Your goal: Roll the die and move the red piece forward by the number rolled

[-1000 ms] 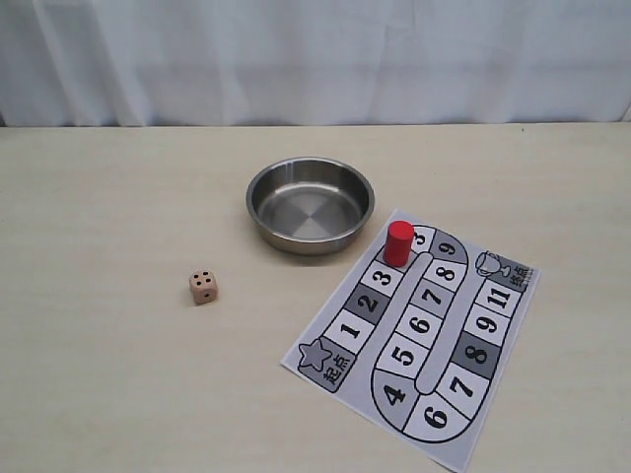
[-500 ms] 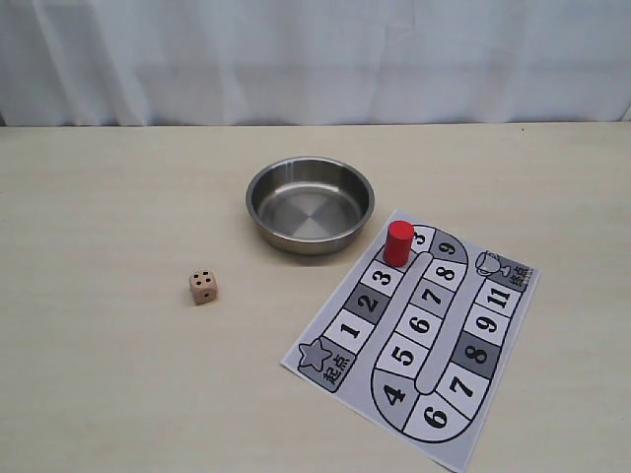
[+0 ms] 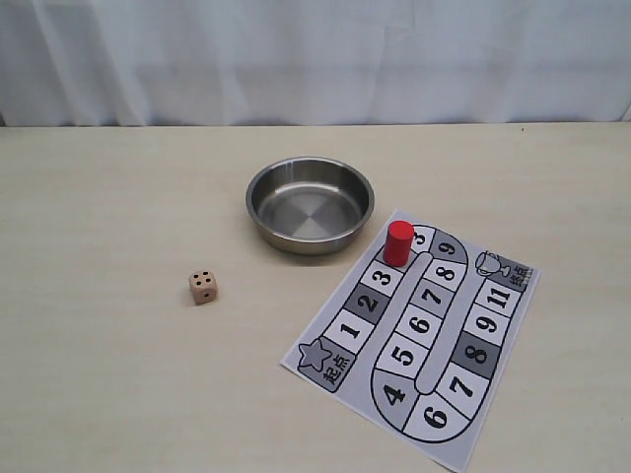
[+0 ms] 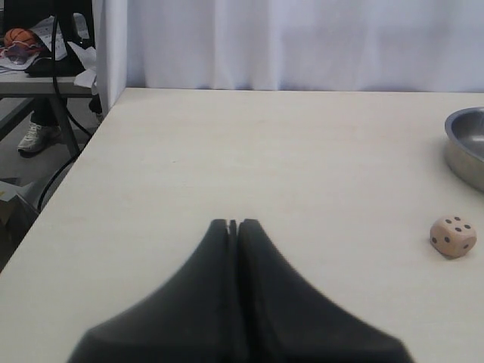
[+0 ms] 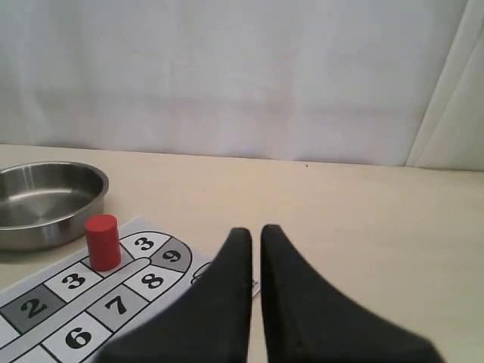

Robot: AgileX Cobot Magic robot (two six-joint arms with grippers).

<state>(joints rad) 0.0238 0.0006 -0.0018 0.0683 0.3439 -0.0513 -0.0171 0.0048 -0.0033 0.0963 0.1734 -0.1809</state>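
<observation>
The die (image 3: 203,287), a tan wooden cube, lies on the bare table left of the printed game board (image 3: 424,340), four pips on top. It also shows in the left wrist view as the die (image 4: 453,236), far off to one side of my left gripper (image 4: 233,224), whose fingers are pressed together, empty. The red piece (image 3: 398,242) stands upright on the board, on the square just past the one marked 3. In the right wrist view the red piece (image 5: 102,242) is well away from my right gripper (image 5: 255,231), closed to a thin slit on nothing. Neither gripper appears in the exterior view.
A round steel bowl (image 3: 310,204), empty, sits left of the board's far corner, close to the red piece; its rim shows as the bowl (image 5: 45,203) in the right wrist view. A white curtain backs the table. The table's left edge (image 4: 53,197) drops off to a cluttered floor.
</observation>
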